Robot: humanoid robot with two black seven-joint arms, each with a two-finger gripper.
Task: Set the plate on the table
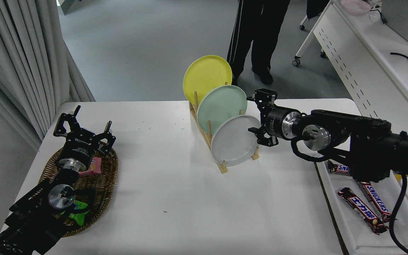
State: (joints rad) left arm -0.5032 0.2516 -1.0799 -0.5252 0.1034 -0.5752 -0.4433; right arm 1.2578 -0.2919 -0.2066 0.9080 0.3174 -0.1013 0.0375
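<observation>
- Right claw (255, 117) sits just right of frame centre, jaws spread apart and clamped on nothing, one finger above and one below the right rim of the plate (233, 141).
- My left claw (83, 129) is parked at the lower left over the wicker basket (108, 177), its fingers spread as well.
- I judge this to be the reach-and-grasp step: the plate is not yet gripped and stands in the wooden rack (209, 136), so nothing has reached the worktop (175, 198).
- Next I would need to ease the fingers over the rim's edge, close on it, then lift clear of the rack's pegs before laying it flat on the bare worktop toward the bottom of the frame.
- That plate is round, plain light grey, with a shallow raised rim; it stands tilted on edge in the rack's nearest slot, in front of the mint green plate (220, 102) and the yellow plate (205, 74).
</observation>
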